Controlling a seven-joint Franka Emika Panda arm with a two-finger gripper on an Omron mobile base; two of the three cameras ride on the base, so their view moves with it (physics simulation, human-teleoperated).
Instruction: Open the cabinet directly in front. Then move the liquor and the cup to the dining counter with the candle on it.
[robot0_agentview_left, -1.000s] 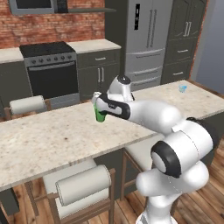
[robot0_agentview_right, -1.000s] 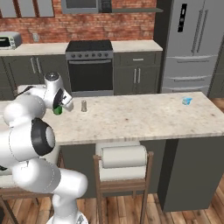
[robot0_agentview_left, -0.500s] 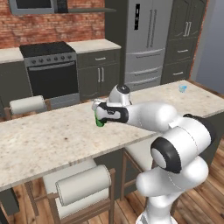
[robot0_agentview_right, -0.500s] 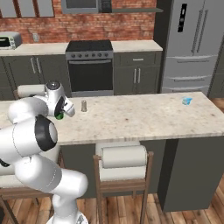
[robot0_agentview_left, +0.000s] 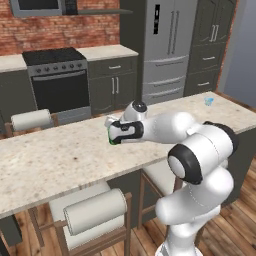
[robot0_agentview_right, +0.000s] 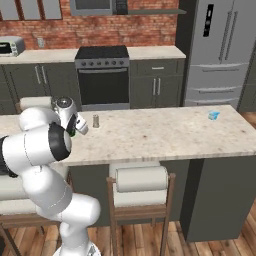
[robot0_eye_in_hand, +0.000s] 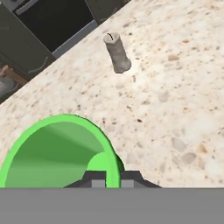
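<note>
My gripper (robot0_agentview_left: 113, 135) is shut on the rim of the bright green cup (robot0_agentview_left: 114, 137) and holds it low over the dining counter (robot0_agentview_left: 50, 160). From the right base the cup (robot0_agentview_right: 72, 132) peeks out beside the hand (robot0_agentview_right: 75, 129), just left of the candle (robot0_agentview_right: 95, 120), a small grey cylinder standing on the stone top (robot0_agentview_right: 165, 135). Looking along the gripper (robot0_eye_in_hand: 113, 177), the cup's open mouth (robot0_eye_in_hand: 57, 153) is at the lower left and the candle (robot0_eye_in_hand: 117, 53) stands beyond it on the speckled top (robot0_eye_in_hand: 175, 109). The cabinet and the liquor are out of view.
A small blue object (robot0_agentview_left: 209, 101) (robot0_agentview_right: 214, 115) lies near the counter's far right end. Wooden stools with white cushions (robot0_agentview_left: 95, 212) (robot0_agentview_right: 137, 180) are tucked under the near side. Beyond the counter stand a stove (robot0_agentview_left: 55, 80), dark drawers and a steel fridge (robot0_agentview_left: 165, 45).
The arm has brought the cup down toward the counter top and a little closer to the candle. The grip stayed shut throughout.
</note>
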